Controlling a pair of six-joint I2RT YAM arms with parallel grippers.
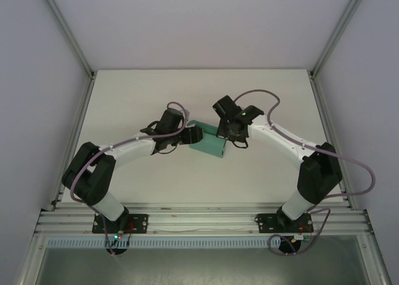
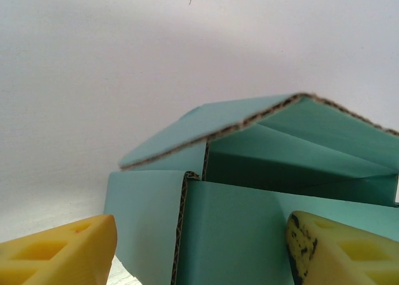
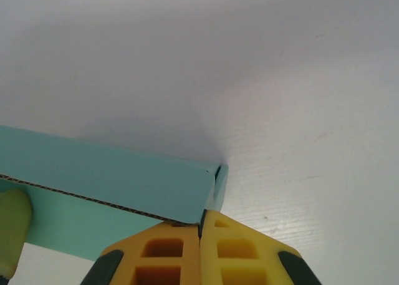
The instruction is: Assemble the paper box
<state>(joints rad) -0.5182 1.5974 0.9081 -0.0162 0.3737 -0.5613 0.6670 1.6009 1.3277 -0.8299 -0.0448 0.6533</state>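
On the white table [image 1: 143,98], near its middle, you have the paper box [image 1: 209,144] lying flat-sided, teal against the pale top, with both arms bent in toward it. Pale walls [image 1: 187,23] close the space at the back and on both sides, and slanted metal posts [image 1: 65,26] rise at the back corners. A slotted metal rail [image 1: 199,221] runs along the near edge, with both arm bases bolted to it. Lilac cables [image 1: 349,157] loop along the arms.

Your left claw [image 1: 194,135] sits at the box's left end. From its own camera, the left claw [image 2: 202,217] is spread wide, and its yellow fingers [image 2: 68,254] stand on either side of the box [image 2: 249,235]. The box is half folded, with one flap raised like a roof and the corrugated edges showing. You cannot tell whether the pads press on the card.

Your right claw [image 1: 227,134] sits at the box's far right side. From its wrist, the right claw [image 3: 201,226] has its fingers pressed together, the tips right at a corner of the box [image 3: 112,179]. Whether any card is caught between them is unclear. Beyond that corner the tabletop [image 3: 312,191] shows a faint grain and a soft shadow.
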